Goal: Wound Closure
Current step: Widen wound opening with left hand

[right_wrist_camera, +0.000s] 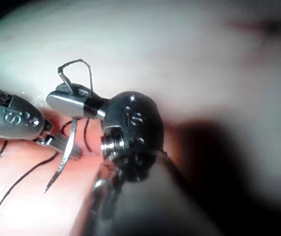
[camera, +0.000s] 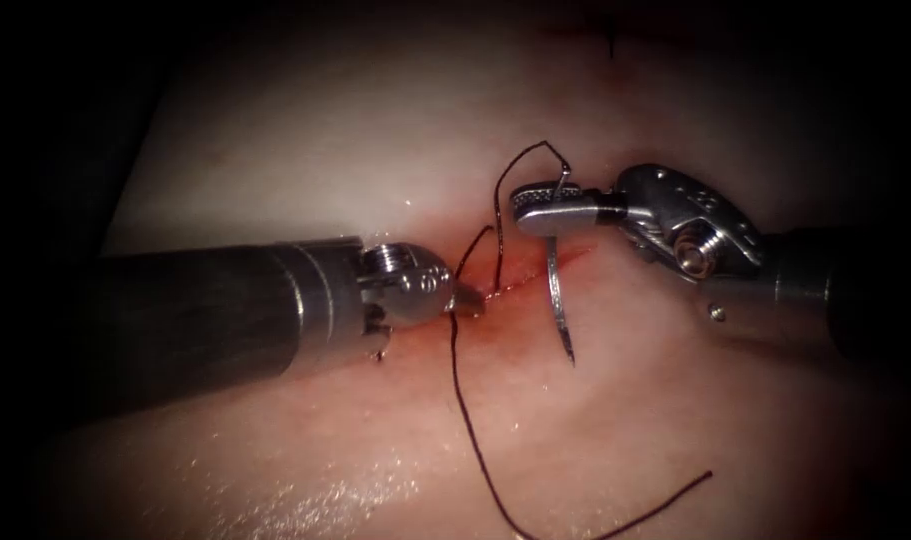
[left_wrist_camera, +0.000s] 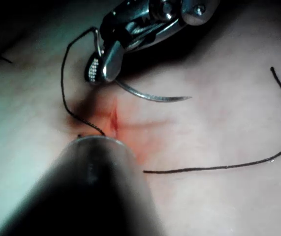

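Over the right end of the cut, the needle is held by the right tool, whose jaws are closed on it near the swaged end, where the thread is attached. The needle's long axis is seen running down from the jaws, its point free above the tissue and clear of it, on the right side of the cut. The left tool is seen at the left end of the cut, tip down at the wound edge; whether anything is gripped there cannot be told. The right tool is judged no nearer the needle point
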Robot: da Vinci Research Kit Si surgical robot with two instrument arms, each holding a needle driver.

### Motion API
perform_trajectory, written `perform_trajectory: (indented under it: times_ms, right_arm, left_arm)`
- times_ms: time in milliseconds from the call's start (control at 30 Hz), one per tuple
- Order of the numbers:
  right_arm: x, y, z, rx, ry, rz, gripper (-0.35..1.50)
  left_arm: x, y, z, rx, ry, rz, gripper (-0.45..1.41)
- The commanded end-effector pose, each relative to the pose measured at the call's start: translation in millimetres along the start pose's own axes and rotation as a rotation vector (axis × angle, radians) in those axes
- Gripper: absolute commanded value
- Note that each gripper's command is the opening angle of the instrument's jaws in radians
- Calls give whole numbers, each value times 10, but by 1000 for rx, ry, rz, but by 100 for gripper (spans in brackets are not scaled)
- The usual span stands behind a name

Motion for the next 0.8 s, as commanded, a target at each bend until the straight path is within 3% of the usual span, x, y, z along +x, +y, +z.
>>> perform_trajectory:
  times_ms: [33, 333, 567, 733, 800]
  right_arm:
    - [-4, 3, 8, 10, 3, -5, -35]
    - [-4, 2, 11, 30, 11, -99, -35]
    - [-1, 20, 23, 19, 56, -263, -35]
    - [2, 38, 29, 7, 69, -387, -35]
    - [1, 45, 31, 4, 73, -443, -35]
  left_arm:
    - [5, -6, 7, 10, -4, -1, -45]
    - [-4, -24, 20, -9, -111, 25, -45]
    - [-11, -5, 28, -168, -172, 2, -45]
    - [-10, 1, 27, -202, -196, -15, -45]
    - [-9, 1, 27, -201, -196, -26, -25]
